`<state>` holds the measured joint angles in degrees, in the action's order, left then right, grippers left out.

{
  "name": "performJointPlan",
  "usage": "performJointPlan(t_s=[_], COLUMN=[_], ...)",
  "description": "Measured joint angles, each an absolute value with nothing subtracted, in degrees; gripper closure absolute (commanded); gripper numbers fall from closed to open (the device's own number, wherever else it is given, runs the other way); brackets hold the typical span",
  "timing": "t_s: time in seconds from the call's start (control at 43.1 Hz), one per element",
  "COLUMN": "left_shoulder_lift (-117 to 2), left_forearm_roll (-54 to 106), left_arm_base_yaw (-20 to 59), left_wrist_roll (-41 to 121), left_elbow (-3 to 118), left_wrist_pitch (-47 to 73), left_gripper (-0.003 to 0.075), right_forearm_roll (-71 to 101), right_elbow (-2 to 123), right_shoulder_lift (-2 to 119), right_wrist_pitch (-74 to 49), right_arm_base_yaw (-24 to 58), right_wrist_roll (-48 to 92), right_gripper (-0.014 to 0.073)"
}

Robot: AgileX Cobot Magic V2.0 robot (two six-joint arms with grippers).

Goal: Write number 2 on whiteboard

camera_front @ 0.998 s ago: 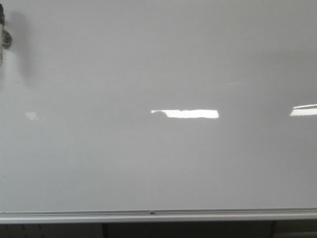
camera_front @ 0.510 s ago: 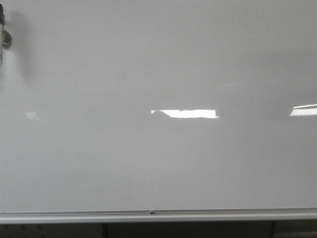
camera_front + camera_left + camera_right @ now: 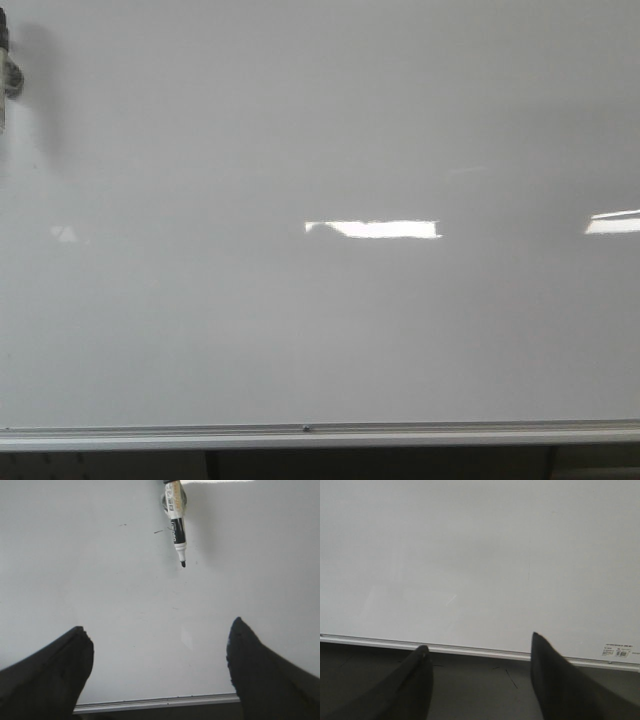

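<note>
whiteboard [image 3: 320, 330] bears no digit; marker [image 3: 176, 522] lies uncapped; both grippers gape empty.

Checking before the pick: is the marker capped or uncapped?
Uncapped. In the left wrist view the marker lies on the whiteboard with its dark tip bare and no cap on it. The left gripper is open, short of it.

whiteboard [image 3: 320, 320]: flat, glossy, bare across the middle and right in the front view; wide passage.
marker [image 3: 176, 522]: uncapped, lying on the board, tip toward the left gripper [image 3: 159, 667], clear board between them.
frame strip [image 3: 320, 436]: raised edge along the near side.
right gripper [image 3: 482, 675]: over the frame edge, bare board ahead.
</note>
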<state>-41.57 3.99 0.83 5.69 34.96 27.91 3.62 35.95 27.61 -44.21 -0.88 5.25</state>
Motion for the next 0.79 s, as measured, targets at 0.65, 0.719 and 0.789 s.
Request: performJointPlan(t_s=[0.65, 0.719, 0.789], left_shoulder_lift=[-73.35, -76.09, -78.89], left_forearm_roll=[10.95, 11.54, 11.92], left_arm_base_yaw=[2.01, 2.01, 2.01], left_wrist_roll=[5.59, 5.59, 5.59], left_elbow=[52.74, 54.31, 55.86], left_wrist_pitch=[26.35, 25.82, 24.99], left_gripper=[0.0174, 0.0174, 0.0174], right_forearm_roll=[3.62, 3.62, 3.62], right_elbow=[35.95, 35.95, 35.95], right_shoulder_lift=[27.61, 27.61, 27.61], right_wrist_pitch=[-44.21, -44.21, -44.21], right_arm_base_yaw=[-0.88, -0.88, -0.88], right_wrist_roll=[5.35, 5.35, 5.35], right_gripper=[0.0135, 0.0135, 0.0135])
